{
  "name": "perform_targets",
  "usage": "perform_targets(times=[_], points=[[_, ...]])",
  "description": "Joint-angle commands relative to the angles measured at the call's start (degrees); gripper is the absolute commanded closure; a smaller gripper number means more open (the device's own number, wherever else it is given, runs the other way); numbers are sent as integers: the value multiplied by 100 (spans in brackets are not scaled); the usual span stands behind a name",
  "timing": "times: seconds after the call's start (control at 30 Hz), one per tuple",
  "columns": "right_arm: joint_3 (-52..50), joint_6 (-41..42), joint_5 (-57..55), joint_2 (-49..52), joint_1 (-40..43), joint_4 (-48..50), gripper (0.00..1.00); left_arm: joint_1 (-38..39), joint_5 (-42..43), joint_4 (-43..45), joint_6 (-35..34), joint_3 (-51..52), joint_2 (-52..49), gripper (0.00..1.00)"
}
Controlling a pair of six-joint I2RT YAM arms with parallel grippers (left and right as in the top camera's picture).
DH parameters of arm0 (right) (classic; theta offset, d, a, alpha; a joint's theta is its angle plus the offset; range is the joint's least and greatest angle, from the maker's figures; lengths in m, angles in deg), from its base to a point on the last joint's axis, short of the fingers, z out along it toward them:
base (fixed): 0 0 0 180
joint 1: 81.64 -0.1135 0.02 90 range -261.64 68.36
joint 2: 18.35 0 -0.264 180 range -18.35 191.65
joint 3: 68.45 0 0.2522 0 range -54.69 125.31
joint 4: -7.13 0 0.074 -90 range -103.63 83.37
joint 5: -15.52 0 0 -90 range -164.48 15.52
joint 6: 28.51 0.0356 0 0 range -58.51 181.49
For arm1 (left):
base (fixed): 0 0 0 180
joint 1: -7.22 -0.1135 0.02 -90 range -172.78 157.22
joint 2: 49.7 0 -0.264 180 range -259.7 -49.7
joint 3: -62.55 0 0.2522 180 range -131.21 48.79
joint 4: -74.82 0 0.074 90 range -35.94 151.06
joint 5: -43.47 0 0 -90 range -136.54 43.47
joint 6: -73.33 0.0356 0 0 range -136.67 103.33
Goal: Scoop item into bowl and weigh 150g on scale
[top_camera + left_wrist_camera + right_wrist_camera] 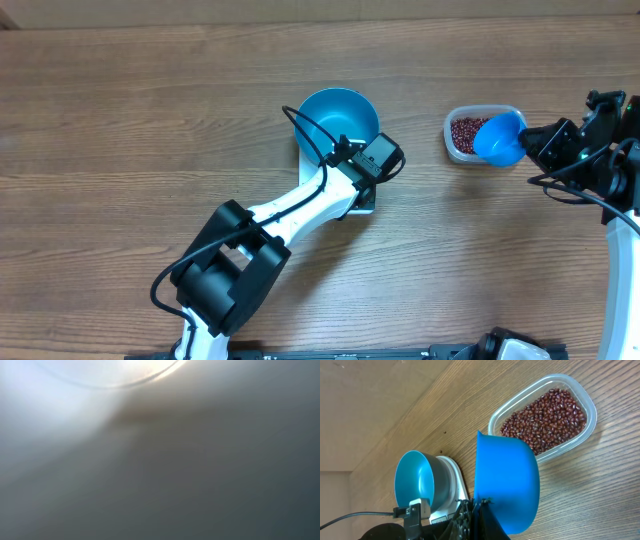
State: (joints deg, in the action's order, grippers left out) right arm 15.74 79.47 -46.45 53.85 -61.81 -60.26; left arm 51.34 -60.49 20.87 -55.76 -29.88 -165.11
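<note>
Overhead showed the whole layout. The blue bowl (335, 110) sat on the white scale (301, 152) near the middle of the wooden table (120, 120). The left gripper (350, 150) reached to the scale's button panel with its jaws together, though from above it could not be told whether they touched it. To the right, well apart from the bowl, lay the clear tub (458, 148) holding the red-brown beans (463, 130), its long side running left to right. The right gripper (532, 140) was clamped on the handle of the blue scoop (500, 138). The scoop's long axis also ran left to right, with the cup pointing left and hanging over the tub's right end, so the beans lay just beyond the claw, past the cup. Left wrist gave only a pale grey blur with a bright curved line at the top, and nothing could be named there. Right wrist gave what overhead could not: single beans, heaped loosely in the tub, seen past the scoop's rounded outer shell, which overlapped the tub's near end. The scoop's inside was hidden in this view. Farther off, the bowl rested on the scale with its glossy inside open to the view, and the left gripper's dark body was at the scale's button panel.
</note>
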Motion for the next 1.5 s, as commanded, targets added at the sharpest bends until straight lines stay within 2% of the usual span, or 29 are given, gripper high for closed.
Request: perform_targets(times=[0.0,0.13,0.2,0.27,0.4,0.67,0.73,0.8,0.87,0.97,1.07,1.2,1.33,1.4,1.47], points=[[142,-46,-37,-74,22,11,96,-26,245,-68,-122,144,-151,96],[142,-48,-39,-72,22,17,96,-26,245,15,-114,107,-144,96],[142,-46,-39,-72,22,35,96,-26,385,-24,107,-37,-101,96],[142,-46,-39,-72,22,79,96,-15,887,-275,640,-417,57,96],[142,-46,-37,-74,22,170,96,66,953,-743,1281,-1060,437,96],[142,-46,-37,-74,22,168,96,48,955,-1202,1764,-1449,1443,96],[142,-46,-37,-74,22,164,96,42,955,-1484,2199,-1449,1738,96],[142,-48,-35,-74,22,140,96,33,931,-1834,2922,-1432,2098,96],[142,-48,-37,-74,22,120,96,-72,911,-2052,3075,-1318,2396,96],[142,-50,-37,-74,22,92,96,-535,1134,-1908,3279,-629,3101,95],[142,-48,-37,-74,22,74,96,-1276,1950,-1152,3512,647,4203,95],[142,-48,-39,-74,22,81,96,-1598,2146,-282,3657,1939,5226,94],[142,-48,-42,-72,22,83,96,-1591,2363,435,4140,2868,5477,78],[142,-48,-44,-74,22,83,96,-1593,2857,673,4527,3237,5366,79],[142,-48,-103,-72,22,76,96,-1593,3012,916,4572,3545,5182,81]])
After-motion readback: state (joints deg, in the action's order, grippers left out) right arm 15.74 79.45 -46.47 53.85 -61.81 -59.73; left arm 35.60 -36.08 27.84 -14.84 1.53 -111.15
